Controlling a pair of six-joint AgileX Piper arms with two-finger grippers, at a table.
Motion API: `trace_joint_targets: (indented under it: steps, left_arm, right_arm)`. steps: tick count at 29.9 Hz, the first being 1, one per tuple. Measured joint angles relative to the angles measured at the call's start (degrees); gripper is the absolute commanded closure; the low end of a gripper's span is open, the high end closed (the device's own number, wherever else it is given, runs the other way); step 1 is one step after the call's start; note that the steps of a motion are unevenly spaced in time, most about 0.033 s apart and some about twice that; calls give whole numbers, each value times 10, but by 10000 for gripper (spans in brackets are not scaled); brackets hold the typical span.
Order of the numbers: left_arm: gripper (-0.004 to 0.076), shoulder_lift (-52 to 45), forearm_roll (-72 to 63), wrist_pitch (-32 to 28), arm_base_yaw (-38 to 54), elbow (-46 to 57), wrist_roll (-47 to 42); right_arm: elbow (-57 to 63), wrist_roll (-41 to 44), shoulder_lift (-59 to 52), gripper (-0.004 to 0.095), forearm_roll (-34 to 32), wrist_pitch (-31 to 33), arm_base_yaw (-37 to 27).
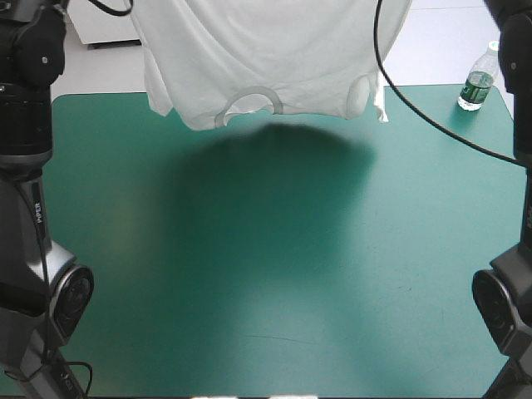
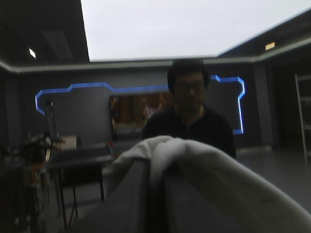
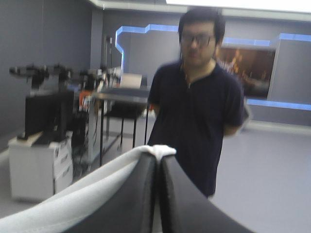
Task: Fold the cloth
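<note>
We see the T-shirt [image 1: 266, 50] lifted off the worktop [image 1: 249, 283], hanging as a wide white sheet over the far edge. Its collar [image 1: 249, 104] is at the lowest point, so it hangs upside down. It throws a broad dark shadow [image 1: 274, 158] onto the teal-green cover just under the collar, and its lower edge appears to hang clear of the cover. The left claw [image 2: 156, 167] is raised level with the room and clenched on the T-shirt [image 2: 218, 174]. The cloth bunches over the tips of the black fingers and drapes down one side of them. The right claw [image 3: 158, 156] is raised too and grasping the T-shirt [image 3: 68, 201]. A small tuft of cloth shows at its fingertips and the rest falls away beside one finger. A plastic bottle [image 1: 476, 79] with a green label stands upright near the far right corner of the worktop, well apart from the T-shirt.
</note>
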Motion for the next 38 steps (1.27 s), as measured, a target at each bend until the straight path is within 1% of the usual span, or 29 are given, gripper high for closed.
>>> trace_joint_targets:
  steps: [1, 2, 4, 5, 7, 8, 9, 10, 11, 15, 17, 19, 22, 24, 27, 30, 33, 36, 38]
  left_arm:
    - [746, 7, 0, 38, 1, 0, 0]
    - [746, 19, 1, 101, 1, 1, 0]
    - [746, 37, 4, 190, 2, 3, 0]
    - [746, 51, 4, 255, 2, 5, 0]
    - [746, 67, 1, 338, 2, 9, -5]
    - [746, 72, -1, 376, 2, 11, -7]
    - [746, 75, -3, 410, 2, 11, -9]
    - [746, 76, -6, 435, 2, 11, -13]
    - [746, 76, -9, 449, 2, 11, -18]
    - [746, 57, -19, 448, 0, 42, -28]
    - [746, 31, -21, 448, -5, 103, -33]
    - [746, -9, -15, 448, -11, 194, -40]
    - [746, -81, -15, 442, -16, 397, -50]
    - [746, -139, -22, 405, -16, 542, -59]
    - [746, -219, -27, 350, -16, 713, -80]
    - [746, -279, -30, 338, -17, 841, -84]
    - [746, -305, -48, 334, -17, 949, -84]
    - [746, -319, -72, 327, -17, 1020, -80]
    - [746, -328, -79, 330, -17, 1050, -78]
  right_arm:
    - [2, 0, 8, 904, 8, 39, 0]
    - [7, 0, 17, 904, 17, 79, -1]
    - [19, 0, 35, 906, 37, 152, -1]
    - [25, 0, 44, 906, 47, 192, -1]
    - [37, 0, 58, 906, 60, 252, -1]
    - [43, 1, 63, 906, 64, 272, -1]
    - [50, 3, 65, 906, 66, 273, -1]
    - [59, 4, 65, 906, 68, 273, -1]
    - [70, 5, 62, 906, 70, 273, -1]
    - [151, 7, 25, 906, 88, 273, -1]
    - [227, 10, -7, 906, 93, 273, -1]
    - [314, 13, -40, 906, 96, 273, -1]
    - [464, 17, -92, 907, 97, 269, -1]
    - [569, 17, -127, 907, 97, 257, -1]
    - [709, 17, -173, 907, 97, 240, -1]
    - [817, 18, -203, 908, 97, 223, -1]
    - [904, 17, -222, 908, 100, 208, -1]
    - [973, 15, -238, 908, 112, 196, -1]
    - [1011, 11, -249, 908, 122, 192, -1]
